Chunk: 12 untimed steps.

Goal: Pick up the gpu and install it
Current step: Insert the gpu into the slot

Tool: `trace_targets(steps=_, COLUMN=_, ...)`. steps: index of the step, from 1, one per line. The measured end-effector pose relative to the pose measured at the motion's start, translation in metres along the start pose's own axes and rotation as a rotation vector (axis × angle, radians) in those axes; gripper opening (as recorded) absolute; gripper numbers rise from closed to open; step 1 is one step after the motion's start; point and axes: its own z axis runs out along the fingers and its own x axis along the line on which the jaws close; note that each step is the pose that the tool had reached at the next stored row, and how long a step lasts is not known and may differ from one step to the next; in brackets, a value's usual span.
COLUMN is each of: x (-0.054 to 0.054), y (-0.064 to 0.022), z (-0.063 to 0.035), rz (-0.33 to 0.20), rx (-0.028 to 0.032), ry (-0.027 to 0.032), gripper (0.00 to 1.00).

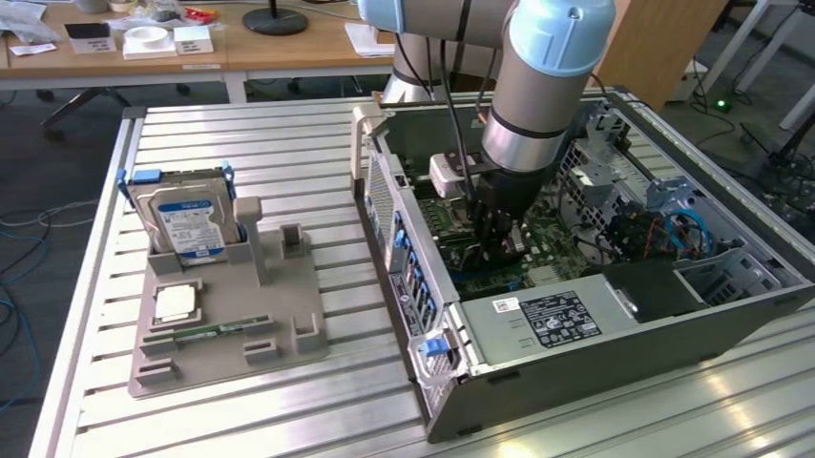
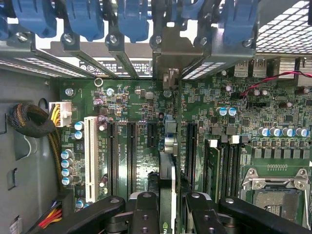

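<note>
From the exterior view's left we see the grey parts holder [image 1: 223, 324] carrying the silver hard drive [image 1: 186, 224] upright, a square chip [image 1: 175, 301] and a narrow green memory stick [image 1: 210, 333], all well apart from the open computer case [image 1: 598, 363] on the exterior view's right. We see the arm reaching down into the case with the gripper [image 1: 494, 237] low over the motherboard [image 1: 491, 279]. In the wrist view we see the gripper [image 2: 168, 207] clamped on the gpu [image 2: 167, 183], held edge-on between the black fingers [image 2: 146, 209] and standing over the motherboard [image 2: 141, 105] among the dark expansion slots [image 2: 131, 151], its bracket end toward the rear slot openings with blue clips [image 2: 131, 22].
</note>
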Motion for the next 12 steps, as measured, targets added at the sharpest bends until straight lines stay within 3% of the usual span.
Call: trace_targets(steps=12, x=0.0000, y=0.0000, z=0.0004, rz=0.000, rx=0.0000, ry=-0.0001, gripper=0.26)
